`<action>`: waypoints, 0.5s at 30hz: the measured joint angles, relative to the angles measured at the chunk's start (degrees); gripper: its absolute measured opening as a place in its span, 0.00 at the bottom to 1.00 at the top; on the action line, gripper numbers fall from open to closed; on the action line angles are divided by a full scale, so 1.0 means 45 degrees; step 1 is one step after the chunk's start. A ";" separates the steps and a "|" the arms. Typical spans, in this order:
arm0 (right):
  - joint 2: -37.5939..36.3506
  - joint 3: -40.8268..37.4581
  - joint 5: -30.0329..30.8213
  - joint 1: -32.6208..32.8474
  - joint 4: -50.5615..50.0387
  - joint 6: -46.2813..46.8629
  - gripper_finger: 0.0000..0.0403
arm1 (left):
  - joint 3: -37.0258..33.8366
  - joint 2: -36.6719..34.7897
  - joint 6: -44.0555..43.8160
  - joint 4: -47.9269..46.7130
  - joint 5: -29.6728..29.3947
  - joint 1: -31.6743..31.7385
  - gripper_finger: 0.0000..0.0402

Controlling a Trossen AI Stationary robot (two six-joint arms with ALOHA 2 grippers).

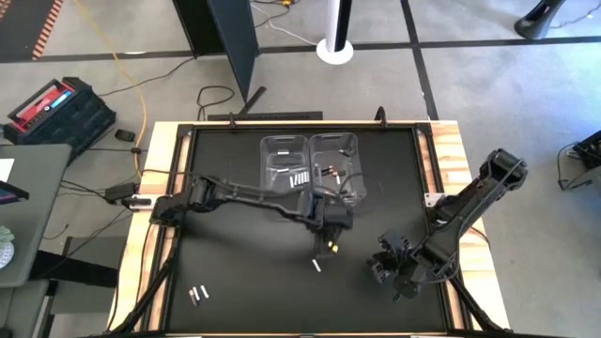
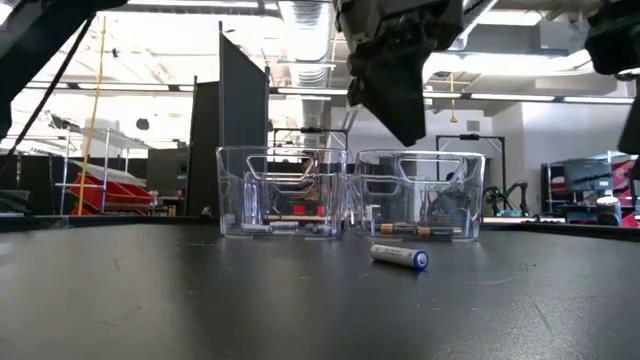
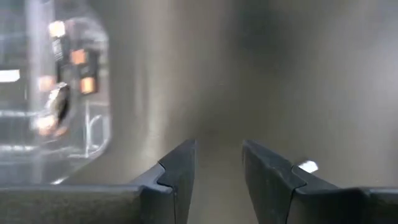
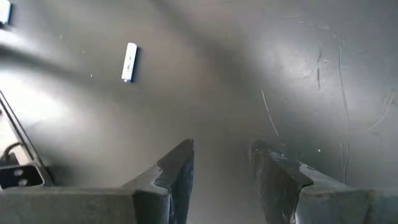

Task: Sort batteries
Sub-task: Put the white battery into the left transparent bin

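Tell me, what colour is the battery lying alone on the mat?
Silvery-white battery with a blue end; low view.

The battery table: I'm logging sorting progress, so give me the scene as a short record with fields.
left bin: clear, holds silvery-white batteries
right bin: clear, holds dark copper-toned batteries
loose battery: white, lying on the mat near the table's middle
stray batteries: small group at the mat's front left
left gripper: open, empty, just in front of the bins, close to the loose battery
right gripper: open, empty, waiting at the front right
table: black mat in a wooden frame
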 joint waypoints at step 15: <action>0.0000 0.0000 -0.0004 0.0288 -0.0016 -0.0197 0.43 | -0.1921 -0.0029 0.1768 0.1589 0.0820 -0.1668 0.32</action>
